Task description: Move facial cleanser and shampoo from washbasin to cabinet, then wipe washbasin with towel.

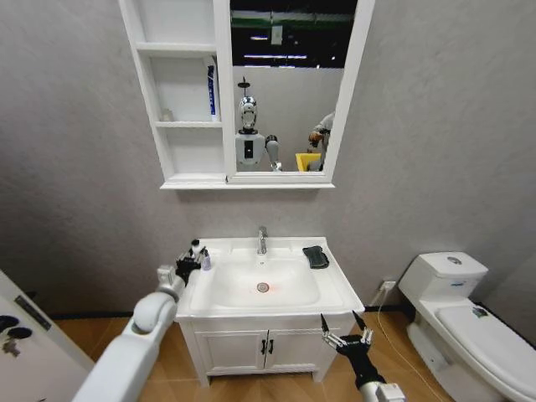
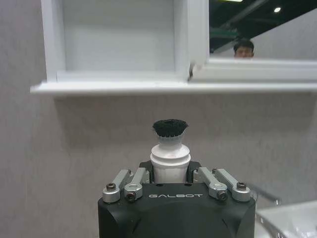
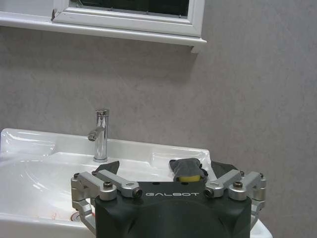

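Observation:
The white washbasin (image 1: 335, 285) stands under the white cabinet (image 1: 188, 151) with its open shelves and mirror. My left gripper (image 1: 189, 261) is at the basin's left rim, shut on the facial cleanser, a white bottle with a black top (image 1: 203, 258). A blue and white tube stands on the middle shelf. The dark folded towel (image 1: 316, 256) lies on the basin's back right corner and shows beyond my right gripper's fingers (image 3: 184, 164). My right gripper (image 1: 345, 329) hangs open and empty, low in front of the basin's right front corner.
A chrome tap (image 1: 262, 240) rises at the back of the bowl. Below is a two-door vanity (image 1: 268, 347) with black handles. A white toilet (image 1: 469, 327) stands to the right, and a white unit's edge (image 1: 25, 335) is at the lower left.

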